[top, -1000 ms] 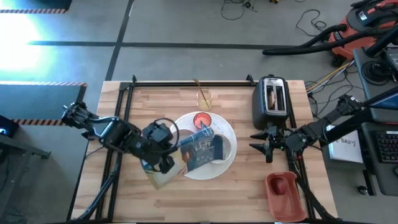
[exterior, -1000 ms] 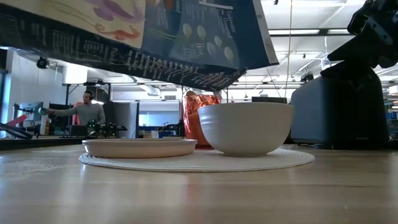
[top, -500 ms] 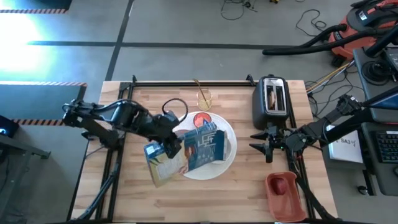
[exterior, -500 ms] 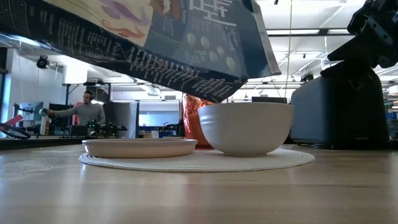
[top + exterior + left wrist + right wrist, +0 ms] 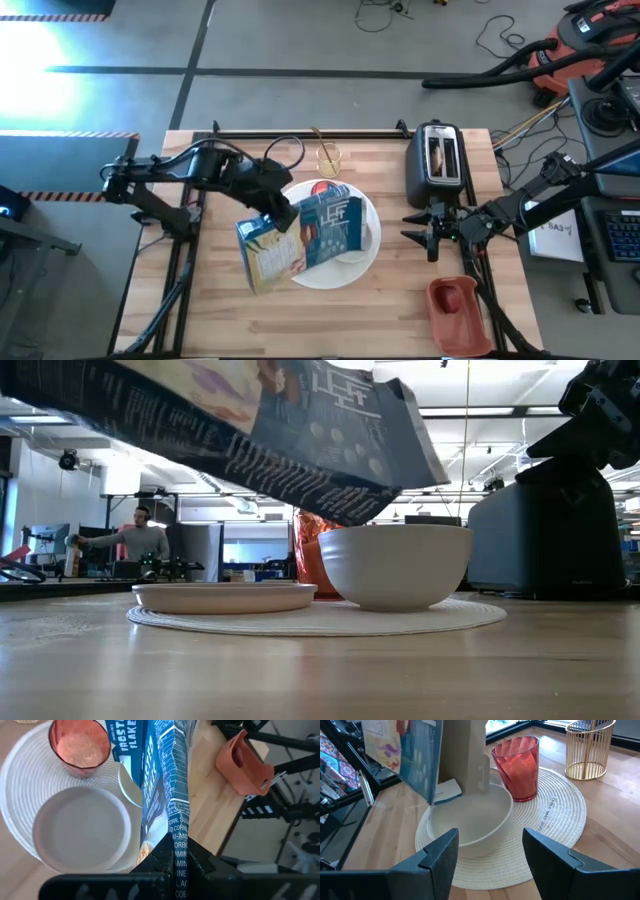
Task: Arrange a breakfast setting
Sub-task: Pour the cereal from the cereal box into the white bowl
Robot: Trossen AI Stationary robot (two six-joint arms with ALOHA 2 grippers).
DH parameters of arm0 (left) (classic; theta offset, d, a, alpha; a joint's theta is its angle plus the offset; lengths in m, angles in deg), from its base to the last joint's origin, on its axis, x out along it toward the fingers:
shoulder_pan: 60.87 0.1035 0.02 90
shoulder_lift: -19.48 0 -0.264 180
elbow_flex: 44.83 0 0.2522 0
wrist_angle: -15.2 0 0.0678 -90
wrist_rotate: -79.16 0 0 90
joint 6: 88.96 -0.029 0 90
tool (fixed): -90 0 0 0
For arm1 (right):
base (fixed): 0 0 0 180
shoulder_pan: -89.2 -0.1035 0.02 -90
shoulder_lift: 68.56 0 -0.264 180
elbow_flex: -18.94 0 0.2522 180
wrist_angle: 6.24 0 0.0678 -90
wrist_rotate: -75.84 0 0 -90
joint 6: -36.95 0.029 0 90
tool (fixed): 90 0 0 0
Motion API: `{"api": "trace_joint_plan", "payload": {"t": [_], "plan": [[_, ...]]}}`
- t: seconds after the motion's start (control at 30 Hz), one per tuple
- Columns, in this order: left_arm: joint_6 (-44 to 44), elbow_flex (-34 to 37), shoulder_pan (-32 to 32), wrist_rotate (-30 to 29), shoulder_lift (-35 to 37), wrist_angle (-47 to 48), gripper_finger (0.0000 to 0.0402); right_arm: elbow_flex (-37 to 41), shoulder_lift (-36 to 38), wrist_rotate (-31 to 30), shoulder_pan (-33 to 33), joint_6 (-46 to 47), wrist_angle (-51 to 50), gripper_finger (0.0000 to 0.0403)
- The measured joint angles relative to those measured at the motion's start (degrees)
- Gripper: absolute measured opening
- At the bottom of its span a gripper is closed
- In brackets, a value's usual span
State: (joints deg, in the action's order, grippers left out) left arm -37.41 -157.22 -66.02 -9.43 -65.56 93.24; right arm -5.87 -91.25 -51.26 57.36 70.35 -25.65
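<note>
My left gripper [image 5: 282,210] is shut on a blue cereal box [image 5: 300,240] and holds it tilted above the round white placemat [image 5: 372,262]. On the placemat stand a white plate [image 5: 80,827], a white bowl [image 5: 470,822] and a red cup [image 5: 517,767]. The box's lower end hangs just over the bowl [image 5: 395,565]. My right gripper [image 5: 420,232] is open and empty, right of the placemat and in front of the toaster. A small red fruit [image 5: 452,297] lies in an orange tray. A brown slice [image 5: 438,155] sits in the toaster. My left gripper pinches the cereal box between its two fingers [image 5: 160,857], one on each broad face. The narrow printed side panel [image 5: 177,827] runs up between them. The box is lifted clear of the table. It slants with one end down over the bowl.
A black toaster [image 5: 440,160] stands at the far right. A gold wire holder [image 5: 330,158] stands behind the red cup. The orange tray [image 5: 458,312] lies at the near right edge. Bare wood shows along the near edge and at the left.
My left gripper has carried the cereal box toward the table's far edge and to the right, over the placemat. The box has tipped further, and its end has come down closer to the bowl.
</note>
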Motion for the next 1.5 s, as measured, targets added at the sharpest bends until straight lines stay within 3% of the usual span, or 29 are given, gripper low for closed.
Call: {"api": "trace_joint_plan", "payload": {"t": [1.5], "plan": [[37.9, 0.0, 3.0, 8.9, -0.1, -2.3, 0.0, 0.0, 0.0, 0.0, 0.0, 0.0, 0.0, 0.021]]}}
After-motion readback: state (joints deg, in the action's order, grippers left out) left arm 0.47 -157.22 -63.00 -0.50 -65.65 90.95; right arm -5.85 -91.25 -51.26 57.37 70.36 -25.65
